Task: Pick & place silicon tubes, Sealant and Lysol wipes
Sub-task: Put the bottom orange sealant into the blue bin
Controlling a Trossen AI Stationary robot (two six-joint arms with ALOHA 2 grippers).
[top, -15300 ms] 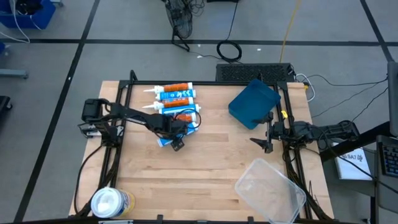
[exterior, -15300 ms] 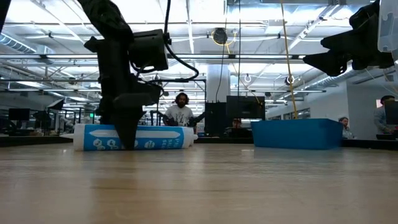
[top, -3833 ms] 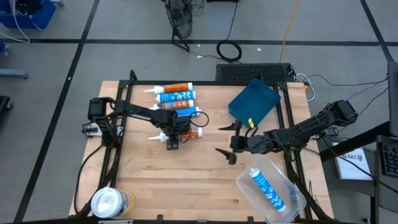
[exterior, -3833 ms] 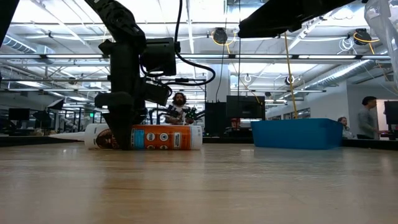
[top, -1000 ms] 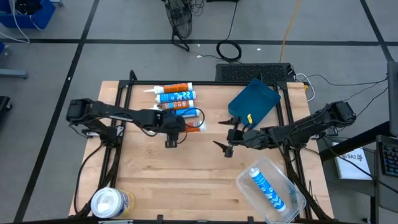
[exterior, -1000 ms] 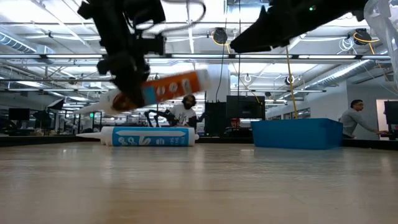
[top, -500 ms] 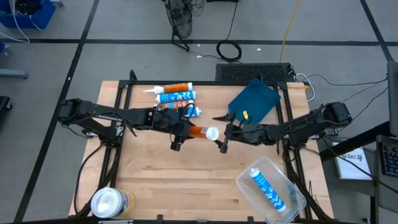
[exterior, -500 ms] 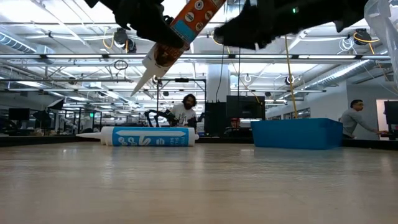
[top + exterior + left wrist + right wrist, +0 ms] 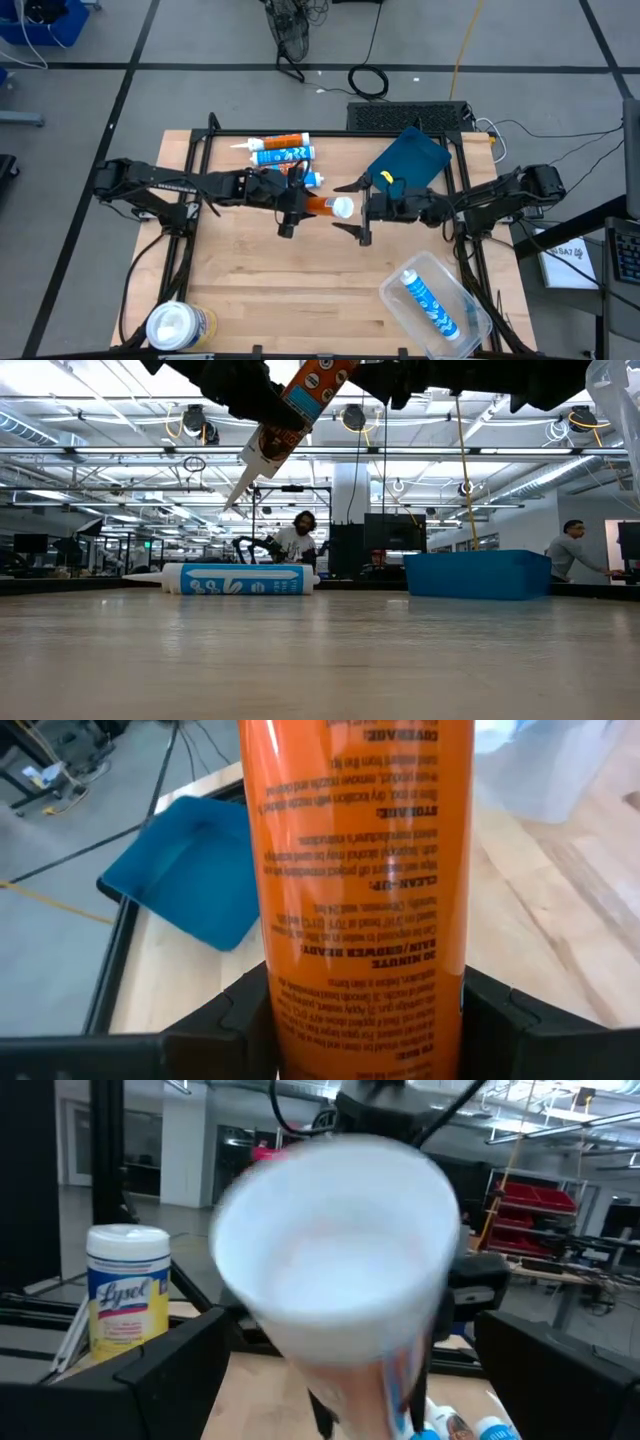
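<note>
Pale wood table [image 9: 300, 290], both arms meeting over its middle for what looks like a handoff. Clear tub [image 9: 470, 320] near the right arm's corner, one blue tube [image 9: 430, 305] already inside. Lysol wipes [image 9: 178, 327] well apart, at the left arm's near corner. Left gripper [image 9: 290, 208] clamped on the orange sealant tube [image 9: 322, 207], held aloft, flat end toward the right gripper [image 9: 352, 207], whose fingers are spread wide just around that end, not yet closed.

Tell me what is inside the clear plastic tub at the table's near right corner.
The clear tub holds one blue-and-white tube lying diagonally. Nothing else shows through its walls, though the part at the picture's bottom edge is cut off.
</note>
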